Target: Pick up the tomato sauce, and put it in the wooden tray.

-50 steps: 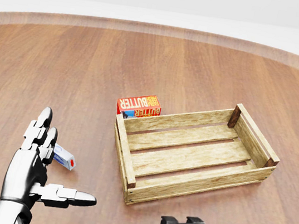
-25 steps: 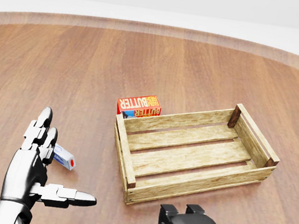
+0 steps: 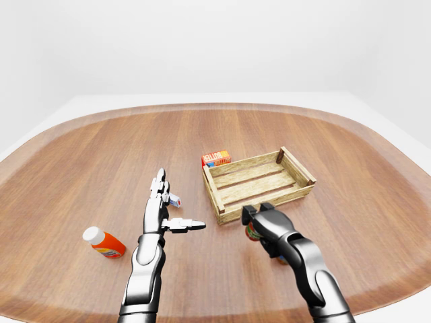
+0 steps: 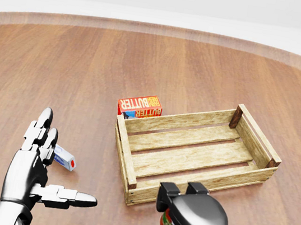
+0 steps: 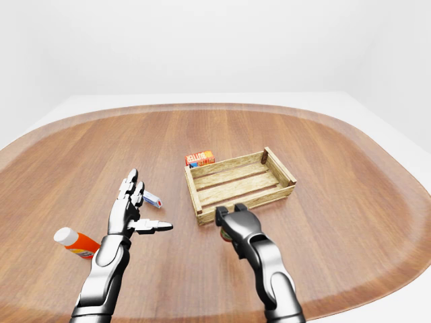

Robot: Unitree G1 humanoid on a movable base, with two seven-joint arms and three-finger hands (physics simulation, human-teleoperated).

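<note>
- Right hand (image 4: 181,210) closed around the tomato sauce (image 4: 168,224), held just beside the wooden tray (image 4: 194,156) near the table (image 4: 147,61) bottom edge
- Left hand (image 4: 36,157) fingers spread, empty

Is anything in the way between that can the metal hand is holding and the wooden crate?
Only the crate's own wall. The right hand grips the tomato sauce can just outside the wooden tray, by its near side wall. Nothing else lies between them, so the can probably must go up over that wall. The butter box sits beyond the tray.
</note>
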